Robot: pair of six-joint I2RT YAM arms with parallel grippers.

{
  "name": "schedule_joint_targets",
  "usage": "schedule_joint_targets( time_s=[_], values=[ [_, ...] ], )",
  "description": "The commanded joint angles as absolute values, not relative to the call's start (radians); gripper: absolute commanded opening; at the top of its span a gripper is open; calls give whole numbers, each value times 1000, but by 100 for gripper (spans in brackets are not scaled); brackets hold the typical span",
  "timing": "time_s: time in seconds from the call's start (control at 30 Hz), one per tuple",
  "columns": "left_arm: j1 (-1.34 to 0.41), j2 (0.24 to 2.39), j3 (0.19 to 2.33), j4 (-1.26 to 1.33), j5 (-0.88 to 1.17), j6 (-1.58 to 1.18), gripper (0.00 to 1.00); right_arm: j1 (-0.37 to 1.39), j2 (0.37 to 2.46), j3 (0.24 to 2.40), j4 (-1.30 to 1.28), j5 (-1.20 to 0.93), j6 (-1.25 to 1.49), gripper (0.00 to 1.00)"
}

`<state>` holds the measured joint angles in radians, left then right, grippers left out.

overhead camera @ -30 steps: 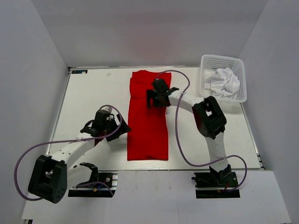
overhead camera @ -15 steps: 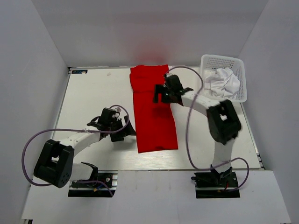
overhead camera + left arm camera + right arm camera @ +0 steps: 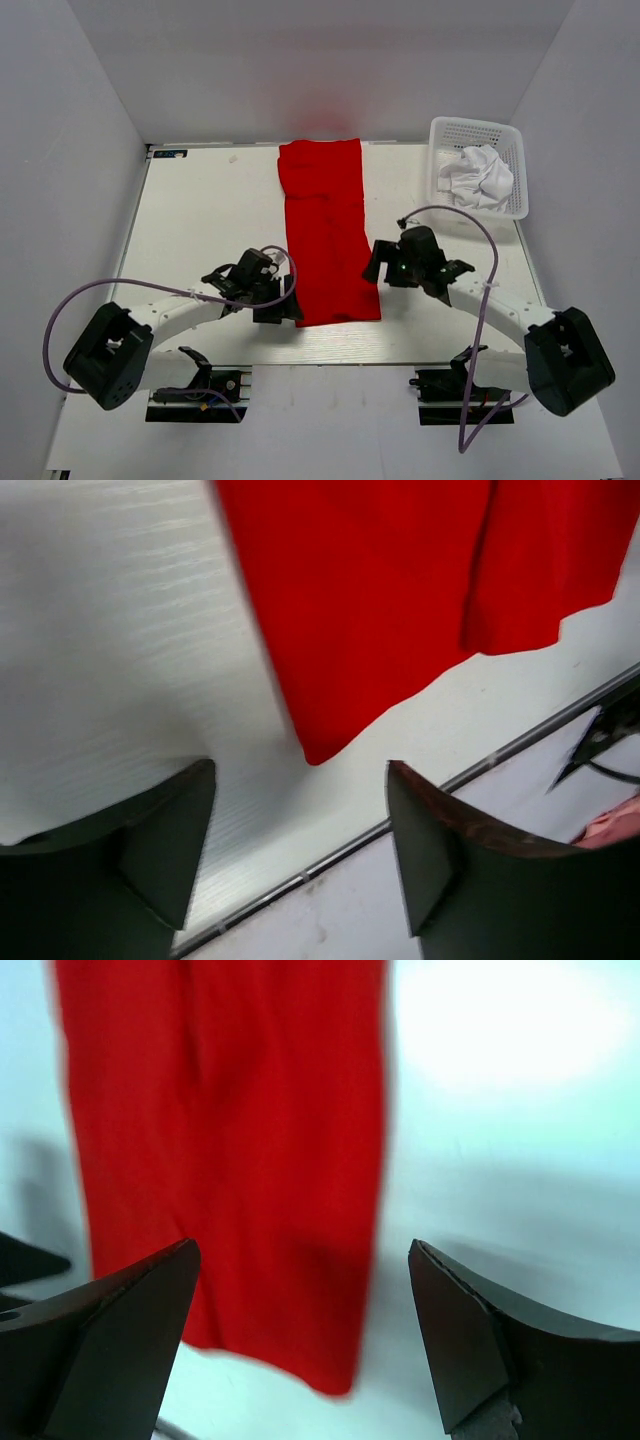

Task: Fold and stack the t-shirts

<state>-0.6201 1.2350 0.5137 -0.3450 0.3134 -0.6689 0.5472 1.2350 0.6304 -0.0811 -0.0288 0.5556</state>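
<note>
Your left gripper (image 3: 300, 775) stands jaws wide at the 7 o'clock corner of the plain red cloth t-shirt (image 3: 328, 230); your right gripper (image 3: 300, 1250), jaws wide too, at 5 o'clock.

The left arm (image 3: 165, 312) and right arm (image 3: 500, 305): white tubes, bulky black joint housings, 1 looping purple cable (image 3: 47, 345) each, dark wedge-shaped fingers (image 3: 150, 850).

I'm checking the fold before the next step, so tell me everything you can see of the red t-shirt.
The red t-shirt is plain bright red soft cloth, folded into a long narrow strip. It lies flat on the white table, running from the far edge toward the near edge, slightly slanted. An overlapping layer shows at its near end. The left claw and right claw hover open by its near corners; neither grips it.
</note>
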Motion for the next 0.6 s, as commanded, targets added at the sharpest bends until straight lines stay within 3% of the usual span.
schedule_joint_targets(
  time_s=[0.0,0.1,0.2,0.37,0.47,0.57],
  values=[
    [-664,1308,485,-337,258,-678,76,545,1151,574,-185,-71,589,90],
    [-702,1365,518,-354,217,-678,69,548,1123,526,-228,-86,592,90],
    [-727,1420,531,-364,216,-687,55,548,1121,494,-252,-107,591,90],
    [-738,1433,522,-442,141,-696,18,551,1143,413,-186,-212,624,90],
    [-738,1433,522,-451,141,-696,7,549,1147,376,-138,-244,640,86],
    [-738,1443,547,-437,141,-706,0,549,1161,379,-121,-252,627,71]
  ],
)
